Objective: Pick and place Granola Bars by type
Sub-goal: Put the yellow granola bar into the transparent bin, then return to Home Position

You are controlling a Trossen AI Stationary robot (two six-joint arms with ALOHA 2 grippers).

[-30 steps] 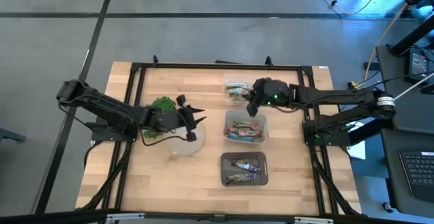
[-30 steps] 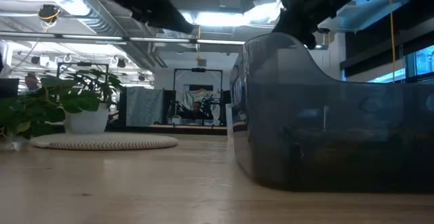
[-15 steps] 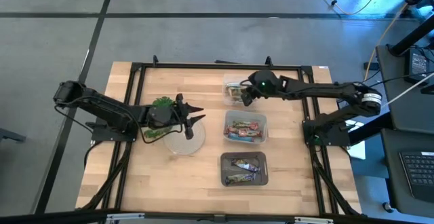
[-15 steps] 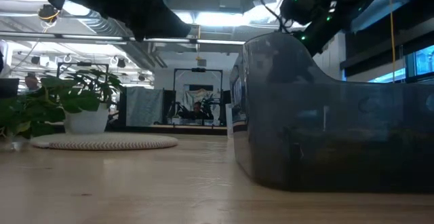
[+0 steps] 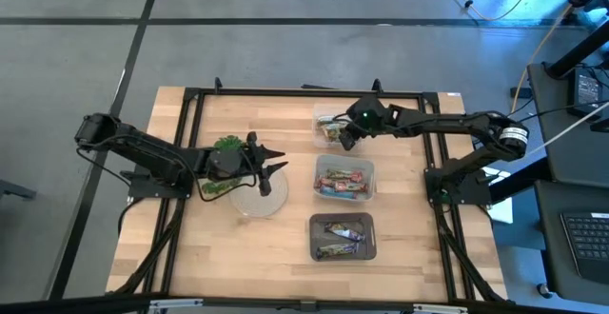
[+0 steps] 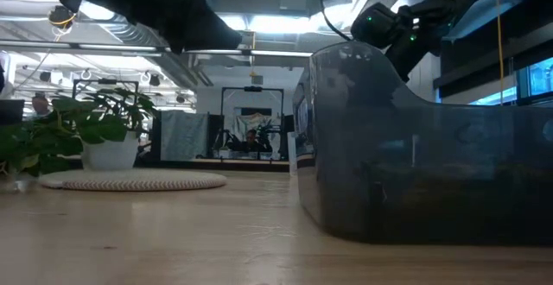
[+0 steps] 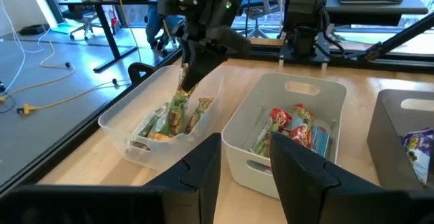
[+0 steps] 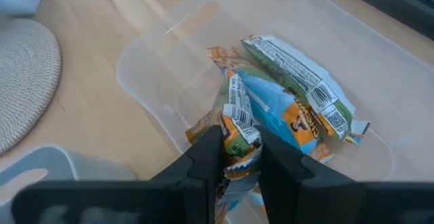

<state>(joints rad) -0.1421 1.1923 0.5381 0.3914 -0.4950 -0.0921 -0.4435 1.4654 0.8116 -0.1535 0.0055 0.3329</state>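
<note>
Three bins stand in a row right of the table's middle. The far clear bin [image 5: 331,127] holds green-tan granola bars [image 7: 169,119]. The middle white bin [image 5: 344,178] holds red-pink and blue bars [image 7: 293,130], and the near grey bin [image 5: 343,236] holds dark-silver ones. My right gripper [image 5: 344,140] hangs over the far bin, shut on a green-tan bar [image 7: 182,88]. My left gripper [image 5: 274,162] is open and has nothing in it. It hangs over a pale woven mat and points toward the bins. My right gripper pinches the green-tan bar by its upper end [image 8: 239,155] between its two fingers [image 8: 207,159]. The fingers come slanting down from the table's right side. The bar hangs below them [image 7: 180,98] inside the far clear bin's opening, just above the bars lying there.
A leafy plant [image 5: 226,147] stands behind my left gripper, near the pale woven mat. A black frame [image 5: 285,93] runs around the table top. In the low view the near bin's wall [image 6: 423,164] fills the right half, with bare wood to its left.
My right gripper, with the green-tan bar, has moved from the middle bin's far edge toward the table's far edge. It has come down over the far clear bin and stays shut on the bar.
</note>
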